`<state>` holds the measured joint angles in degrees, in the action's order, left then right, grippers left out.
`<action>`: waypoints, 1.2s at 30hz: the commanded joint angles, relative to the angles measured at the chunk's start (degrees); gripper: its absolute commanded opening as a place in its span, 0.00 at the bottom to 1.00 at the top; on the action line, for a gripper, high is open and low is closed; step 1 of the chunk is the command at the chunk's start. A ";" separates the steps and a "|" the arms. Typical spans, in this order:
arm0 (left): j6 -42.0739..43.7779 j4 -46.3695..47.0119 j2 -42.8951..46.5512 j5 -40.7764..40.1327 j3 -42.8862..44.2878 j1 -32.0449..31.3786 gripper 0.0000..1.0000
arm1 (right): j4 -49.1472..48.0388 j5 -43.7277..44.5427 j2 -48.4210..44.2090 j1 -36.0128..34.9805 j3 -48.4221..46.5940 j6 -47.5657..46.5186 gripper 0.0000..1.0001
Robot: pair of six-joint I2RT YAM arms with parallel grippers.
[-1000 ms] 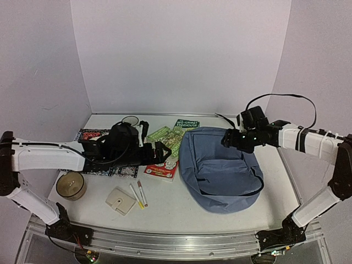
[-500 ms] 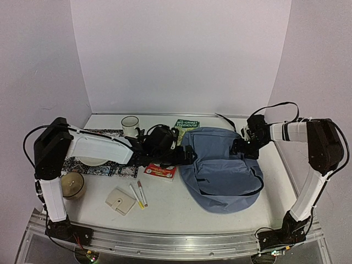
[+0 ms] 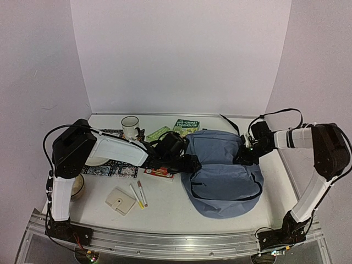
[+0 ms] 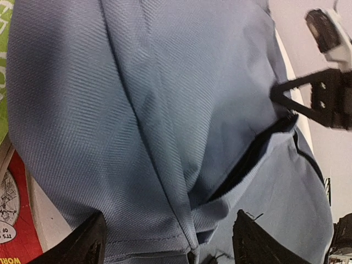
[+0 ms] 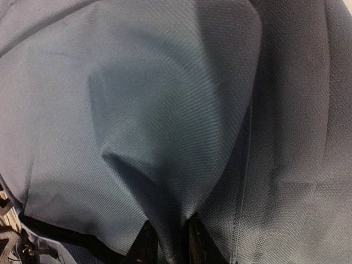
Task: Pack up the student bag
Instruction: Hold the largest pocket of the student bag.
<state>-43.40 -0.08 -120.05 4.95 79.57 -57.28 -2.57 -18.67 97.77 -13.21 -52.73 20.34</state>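
The student bag [image 3: 223,176], blue-grey fabric with black zippers, lies flat at the centre right of the table. My left gripper [image 3: 190,163] is at the bag's left edge. In the left wrist view this gripper [image 4: 170,245] stands open, its dark fingertips [image 4: 88,242] wide apart on either side of a raised fabric seam [image 4: 181,209]. A dark zipper gap [image 4: 250,159] runs just beyond it. My right gripper [image 3: 246,157] is at the bag's upper right. In the right wrist view that gripper [image 5: 169,242] is shut on a pinched fold of the bag's fabric [image 5: 165,181].
Green books [image 3: 187,125] lie behind the bag and a red book [image 3: 159,172] pokes out under my left arm. A white mug [image 3: 131,126], a patterned mat [image 3: 110,168], a tan wallet [image 3: 120,200], pens [image 3: 138,193] and a round tin [image 3: 77,186] fill the left side.
Both arms have closed in on the bag. The right gripper has shut on a fold of fabric. The left gripper has reached the bag's left edge, its jaws a little narrower.
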 commanded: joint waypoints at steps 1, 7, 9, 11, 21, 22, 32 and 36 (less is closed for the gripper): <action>3.77 1.74 0.48 2.40 2.97 -0.43 0.77 | 3.01 -6.54 -7.81 -3.14 4.27 2.79 0.18; 8.24 0.51 1.45 -0.41 4.82 -0.38 0.73 | 2.68 -4.93 -15.35 -9.33 9.76 7.66 0.19; 9.96 0.00 1.18 -1.43 6.35 -0.38 0.73 | 1.48 -3.96 -17.41 -11.59 11.89 9.39 0.20; 11.62 -2.03 0.85 -2.89 7.76 -0.36 0.73 | 1.09 -2.96 -19.45 -12.73 13.83 10.55 0.22; 18.85 -6.40 5.16 -11.71 7.97 -0.10 0.83 | 9.16 10.30 -27.40 -12.57 11.75 6.21 0.51; 18.39 -6.81 6.47 -12.07 6.54 -0.12 0.85 | 10.70 12.38 -27.58 -12.27 10.90 5.52 0.54; 7.65 -8.87 15.03 -5.10 -7.66 -0.91 0.88 | 11.20 7.49 -25.65 -15.71 7.19 1.40 0.59; 4.39 -7.88 15.41 -1.69 -9.34 -1.23 0.85 | 6.65 5.24 -22.66 -21.45 6.61 3.41 0.61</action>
<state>-34.10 -8.71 -107.09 -0.73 71.68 -57.96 6.49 -10.04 72.49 -29.79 -43.87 23.25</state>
